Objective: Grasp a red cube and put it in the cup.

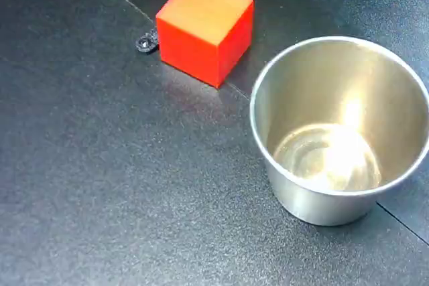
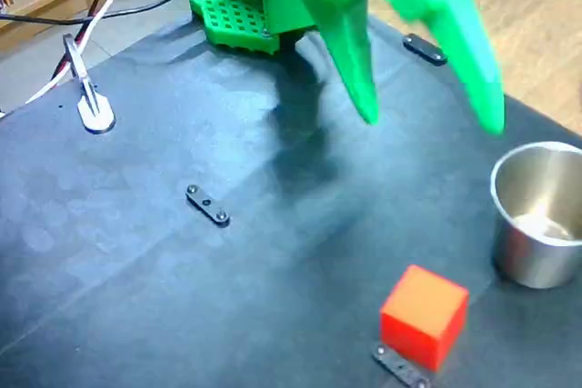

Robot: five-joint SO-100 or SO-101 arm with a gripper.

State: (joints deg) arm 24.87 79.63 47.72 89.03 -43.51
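Red cube (image 2: 424, 314): on the table (image 1: 120, 185), near the cup (image 2: 538, 215), not touching.
Handling: probably light, stiff, matte; grip two opposite flat faces.
Tool (image 2: 427, 120): fingers spread apart, empty, raised behind the cube.

Cut off, covered and blurred parts

In a fixed view the cup (image 1: 338, 132) runs past the right edge, and the red cube (image 1: 204, 28) covers most of a small dark bracket (image 1: 145, 43). In the other fixed view the green gripper (image 2: 429, 120) is motion-blurred, its upper part cut by the top edge; the cup (image 2: 536, 224) is clipped at right; the bracket (image 2: 400, 365) under the cube is partly hidden.
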